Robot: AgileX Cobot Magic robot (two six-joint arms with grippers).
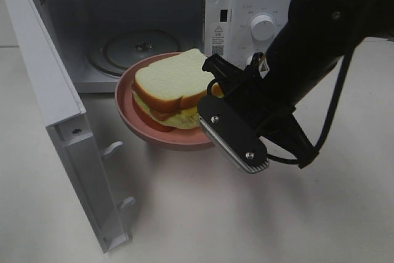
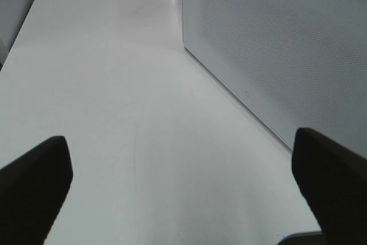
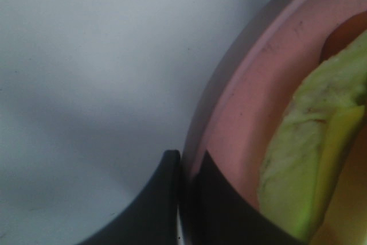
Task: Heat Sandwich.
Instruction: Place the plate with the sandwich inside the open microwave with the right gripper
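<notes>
Right gripper (image 1: 212, 129) is clamped nearly closed on the near rim of the pink plate (image 1: 132, 112). The right wrist view confirms that the two dark fingers pinch the rim edge. Left gripper (image 2: 183, 199) stands at full width, holds nothing, and hangs over the bare table (image 2: 114, 113) beside a perforated white panel (image 2: 275, 44).

1. Microwave (image 1: 258, 4): sits at the back of the table with its cavity exposed.
2. Door (image 1: 55, 109): swung fully out to the left of the opening.
3. Glass turntable (image 1: 132, 47): lies bare on the cavity floor.
4. Plate: positioned at the mouth of the cavity, with its far edge toward the turntable and its near rim outside the opening. It is lifted clear of the table.
5. Sandwich (image 1: 169, 78): rests on the plate, white bread uppermost, filling visible at the edge nearest the gripper.

Step in hand, as judged: loading the plate into the cavity.

The next move calls for a level advance until the plate is centred over the turntable. The plate must not tilt, or the sandwich may slide. Lower, release, and withdraw clear of the frame before the door is closed.
</notes>
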